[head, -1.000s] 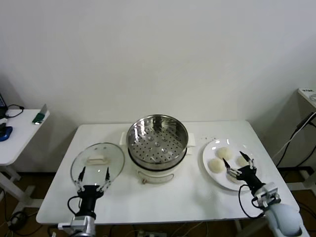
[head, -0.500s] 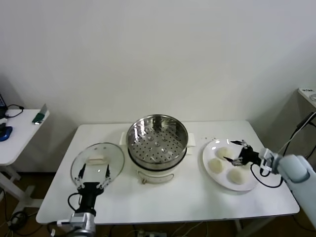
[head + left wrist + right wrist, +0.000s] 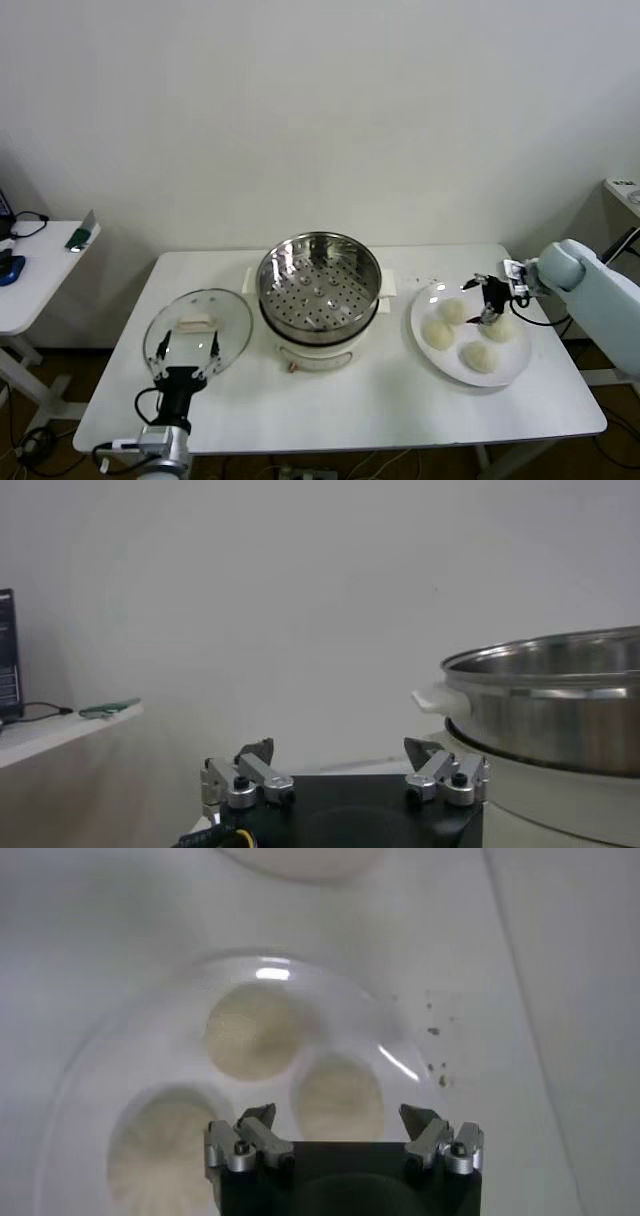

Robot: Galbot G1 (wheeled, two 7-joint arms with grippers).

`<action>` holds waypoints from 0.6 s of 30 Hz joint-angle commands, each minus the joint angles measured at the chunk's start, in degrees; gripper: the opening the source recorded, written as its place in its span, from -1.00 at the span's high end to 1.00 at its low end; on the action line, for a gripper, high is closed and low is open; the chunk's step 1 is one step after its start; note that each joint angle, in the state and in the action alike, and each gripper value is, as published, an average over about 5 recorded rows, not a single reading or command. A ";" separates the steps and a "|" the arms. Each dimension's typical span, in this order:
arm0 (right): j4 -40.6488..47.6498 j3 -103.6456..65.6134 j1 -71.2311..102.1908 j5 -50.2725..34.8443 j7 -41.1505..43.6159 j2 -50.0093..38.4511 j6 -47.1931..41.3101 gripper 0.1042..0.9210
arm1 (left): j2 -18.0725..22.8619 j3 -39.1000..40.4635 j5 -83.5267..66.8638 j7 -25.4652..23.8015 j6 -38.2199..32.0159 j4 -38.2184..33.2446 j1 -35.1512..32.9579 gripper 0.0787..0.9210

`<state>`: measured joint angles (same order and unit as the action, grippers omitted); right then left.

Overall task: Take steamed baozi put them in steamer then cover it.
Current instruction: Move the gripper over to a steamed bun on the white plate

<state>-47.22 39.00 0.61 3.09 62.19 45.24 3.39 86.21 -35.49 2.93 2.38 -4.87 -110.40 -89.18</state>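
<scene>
Right gripper (image 3: 486, 297) poised above the white plate (image 3: 428, 303), fingers spread wide with nothing between them, directly over one steamed baozi (image 3: 338, 1097) as seen from the right wrist view. Four baozi (image 3: 438, 333) on the plate, none in the steamer yet; plate just to the right of the steamer (image 3: 319, 286), apart from it. Right arm reaching in from the right of the plate, well away from the steamer.

Left gripper (image 3: 187, 355) held well above the near edge of the table (image 3: 380, 405), left of the steamer, fingers (image 3: 243, 778) parted and empty. Cover (image 3: 198, 328) flat on the table just left of the steamer, handle (image 3: 197, 323) up, the left gripper's fingertips well above it, not touching.

Steamer open, perforated floor bare, seated on the white pot base (image 3: 317, 352) at the middle of the table. Small side table (image 3: 40, 270) with a green object (image 3: 80, 236) well to the left of the steamer.
</scene>
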 commanded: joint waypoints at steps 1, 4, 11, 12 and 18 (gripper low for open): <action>13.72 13.65 -10.09 1.86 3.07 7.64 1.87 -0.76 | -0.11 -0.11 -0.98 0.02 0.47 0.89 0.17 -0.77; 16.60 12.39 -9.59 3.39 2.65 9.90 2.92 -0.76 | -0.26 -0.30 -0.97 0.01 0.44 1.14 0.26 -0.77; 20.45 10.55 -8.44 4.91 1.95 13.98 4.23 -0.76 | -0.60 -0.41 -0.89 -0.01 0.42 1.76 0.62 -0.77; 20.94 10.47 -8.30 4.99 1.86 14.60 4.34 -0.76 | -0.64 -0.41 -0.87 -0.01 0.41 1.84 0.67 -0.77; 22.91 10.32 -7.53 5.21 1.52 17.51 4.77 -0.76 | -0.65 -0.46 -0.78 -0.01 0.33 2.19 0.86 -0.77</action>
<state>-29.39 47.69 -5.40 7.27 63.49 58.22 7.35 85.57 -35.93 2.29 2.38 -4.58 -108.46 -88.37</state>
